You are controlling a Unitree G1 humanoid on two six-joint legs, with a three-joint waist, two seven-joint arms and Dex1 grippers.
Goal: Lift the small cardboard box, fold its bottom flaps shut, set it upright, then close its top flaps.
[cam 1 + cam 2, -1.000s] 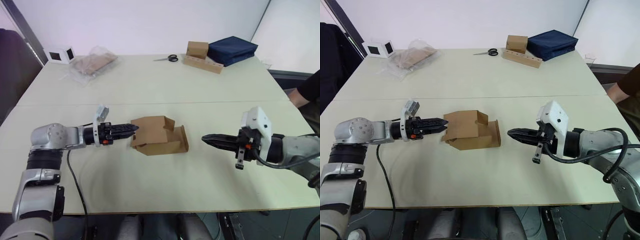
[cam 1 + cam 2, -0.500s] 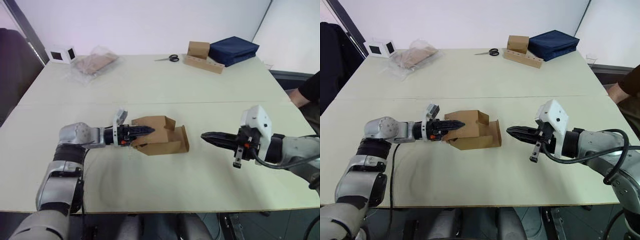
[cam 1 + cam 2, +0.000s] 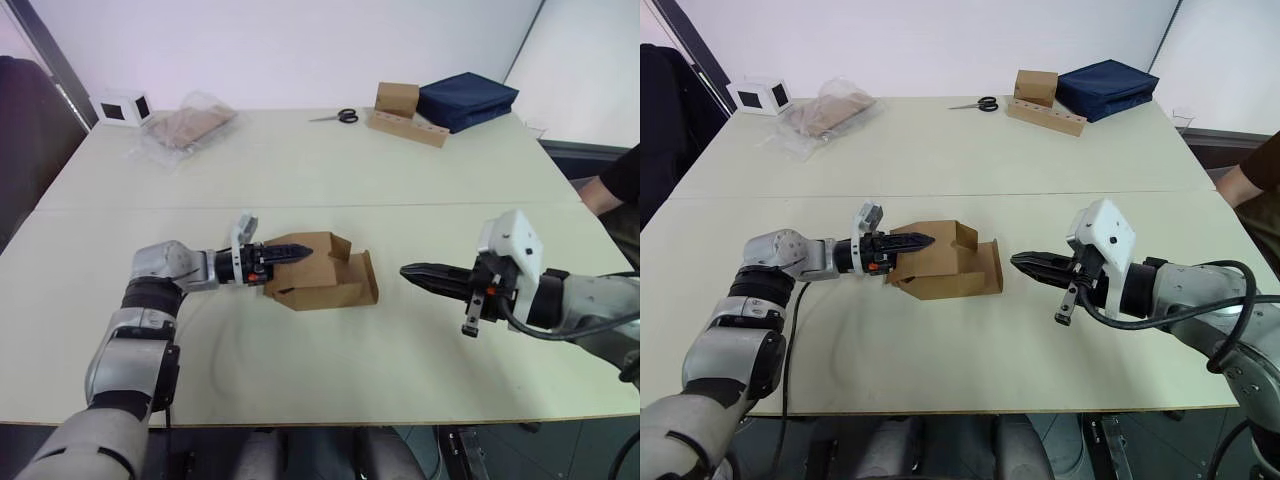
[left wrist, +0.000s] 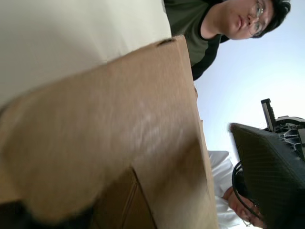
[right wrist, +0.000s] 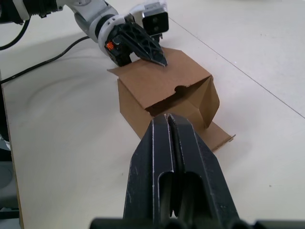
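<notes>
Advanced since a second ago: left end effector (image 3: 922,241), fingers apart, from beside to over top panel of plain brown corrugated cardboard box (image 3: 940,262) | Right end effector (image 3: 1025,264) clenched, empty, apart | Box mid pale counter (image 3: 940,150), on its side, unlifted, flaps open | Interior: appears empty

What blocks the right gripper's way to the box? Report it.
Nothing visible does. Bare table lies between the shut right gripper and the small cardboard box. The left gripper lies over the box's far side.
</notes>
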